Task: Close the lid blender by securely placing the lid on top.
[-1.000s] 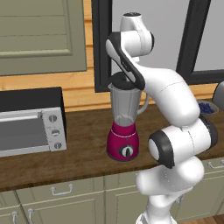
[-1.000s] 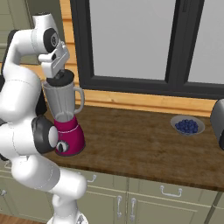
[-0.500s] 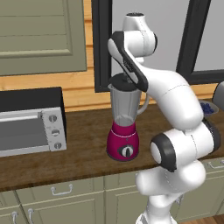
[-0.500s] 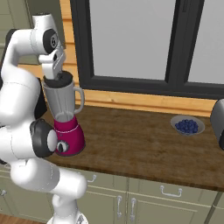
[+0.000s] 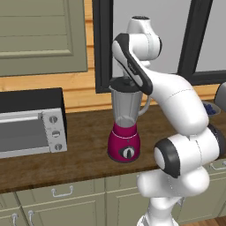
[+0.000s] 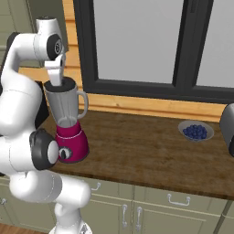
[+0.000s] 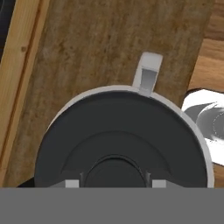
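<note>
Magenta base (image 5: 124,145) and a black dial (image 5: 127,152) made the blender (image 5: 126,125) easy to spot, parked on the brown wooden bench (image 6: 151,151) close to the front edge. Its clear grey jar (image 6: 64,107) stood upright with the side handle (image 6: 83,103) sticking out to the right in both base views. The dark round lid (image 7: 120,140) sat on top of the jar, flat across the rim and covering pretty much the whole opening when seen from the hand camera, with the pale rim just peeking around it and the handle poking out past the edge.

The hand (image 6: 55,81) hung straight down over the jar, right on the lid, and its fingers were open on either side of the knob in the lid's middle, so it looked like it wasn't gripping the lid there yet.

Off to the left on the bench was a silver toaster oven (image 5: 29,128) with three knobs, well apart from the blender. Far to the right sat a small bowl of blueberries (image 6: 196,131), near the window sill. Grey-green cabinet doors (image 5: 66,207) ran along under the bench.
</note>
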Tool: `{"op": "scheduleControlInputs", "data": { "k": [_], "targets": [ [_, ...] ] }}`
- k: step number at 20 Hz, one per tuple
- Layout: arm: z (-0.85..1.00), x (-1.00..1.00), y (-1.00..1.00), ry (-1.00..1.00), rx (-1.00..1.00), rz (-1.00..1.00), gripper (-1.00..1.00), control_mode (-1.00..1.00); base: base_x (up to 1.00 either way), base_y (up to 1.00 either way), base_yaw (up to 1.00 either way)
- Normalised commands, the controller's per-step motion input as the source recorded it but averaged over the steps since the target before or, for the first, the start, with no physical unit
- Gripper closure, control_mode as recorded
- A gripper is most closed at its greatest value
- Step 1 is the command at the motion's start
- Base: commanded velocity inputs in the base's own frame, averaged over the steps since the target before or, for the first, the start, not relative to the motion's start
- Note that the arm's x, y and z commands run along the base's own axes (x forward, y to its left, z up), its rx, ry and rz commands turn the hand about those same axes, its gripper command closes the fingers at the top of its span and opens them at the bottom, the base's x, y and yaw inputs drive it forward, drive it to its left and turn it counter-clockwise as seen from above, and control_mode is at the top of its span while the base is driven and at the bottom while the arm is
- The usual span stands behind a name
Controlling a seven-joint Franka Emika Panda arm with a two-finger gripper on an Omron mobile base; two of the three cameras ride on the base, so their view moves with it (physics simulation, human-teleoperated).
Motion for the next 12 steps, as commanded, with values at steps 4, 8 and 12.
{"op": "scheduleControlInputs", "data": {
  "k": [4,8,12],
  "targets": [
    [-0.06,0.03,0.00,0.02,0.00,0.11,1.00,-1.00,0.00,0.00,0.00],
    [0.00,0.04,0.00,0.04,0.00,0.04,1.00,-1.00,0.00,0.00,0.00],
    [0.00,0.00,0.00,0.09,0.00,0.00,1.00,-1.00,0.00,0.00,0.00]
  ]
}}
